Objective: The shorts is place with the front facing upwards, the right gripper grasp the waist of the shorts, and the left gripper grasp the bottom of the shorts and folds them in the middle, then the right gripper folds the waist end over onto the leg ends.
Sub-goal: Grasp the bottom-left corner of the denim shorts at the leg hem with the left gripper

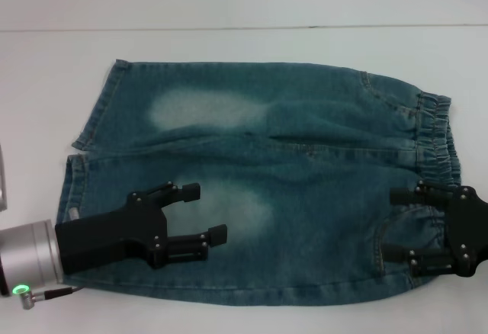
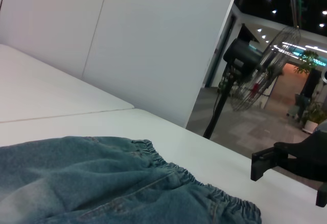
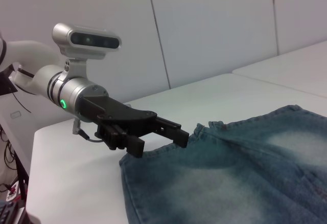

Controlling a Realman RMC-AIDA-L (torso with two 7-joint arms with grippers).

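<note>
shorts (image 1: 267, 189) flat | left claw (image 1: 204, 212) above thigh (open) | right claw (image 1: 396, 223) at waist (image 1: 436, 139)

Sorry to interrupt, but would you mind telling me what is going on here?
A two-armed robot is set to fold denim shorts lying flat on a white table. The left gripper is open above the near leg at the thigh, and the right gripper is open at the elastic waist. Neither has grasped fabric, so no fold is made yet.

The shorts (image 1: 305, 197) are showing soft, faded denim cloth, gathering into ruffles at the waist (image 1: 436, 139). The left claw (image 1: 204, 213) is looking matt black plastic on brushed silver metal, and the tabletop (image 1: 46, 82) is lying smooth, matt white.
</note>
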